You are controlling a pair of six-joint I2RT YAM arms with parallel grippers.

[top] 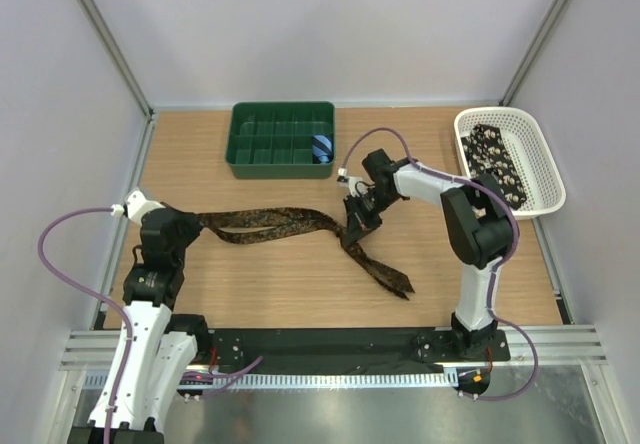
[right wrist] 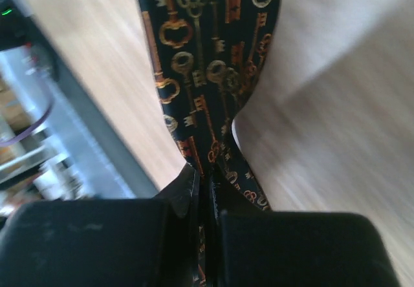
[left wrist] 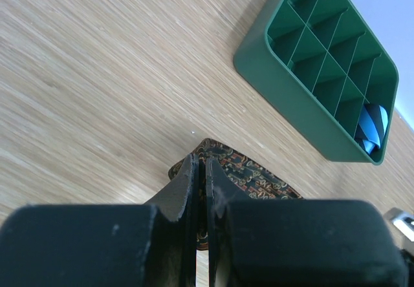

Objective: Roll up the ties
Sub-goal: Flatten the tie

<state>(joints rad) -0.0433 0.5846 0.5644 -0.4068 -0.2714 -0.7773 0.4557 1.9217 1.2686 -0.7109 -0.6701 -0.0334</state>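
A dark brown tie (top: 280,224) with tan-orange key prints stretches across the table from the left gripper to a pointed end at the front right. My left gripper (top: 190,226) is shut on its left end; that end shows in the left wrist view (left wrist: 252,170). My right gripper (top: 358,222) is shut on the tie's middle, and the cloth (right wrist: 207,74) hangs from the jaws in the right wrist view. A second, black tie with pale spots (top: 497,156) lies in the white basket (top: 540,154).
A green divided tray (top: 282,139) stands at the back, with a small blue striped roll (top: 322,148) in its right compartment; it also shows in the left wrist view (left wrist: 372,125). The table's front edge and metal rail lie near the tie's pointed end.
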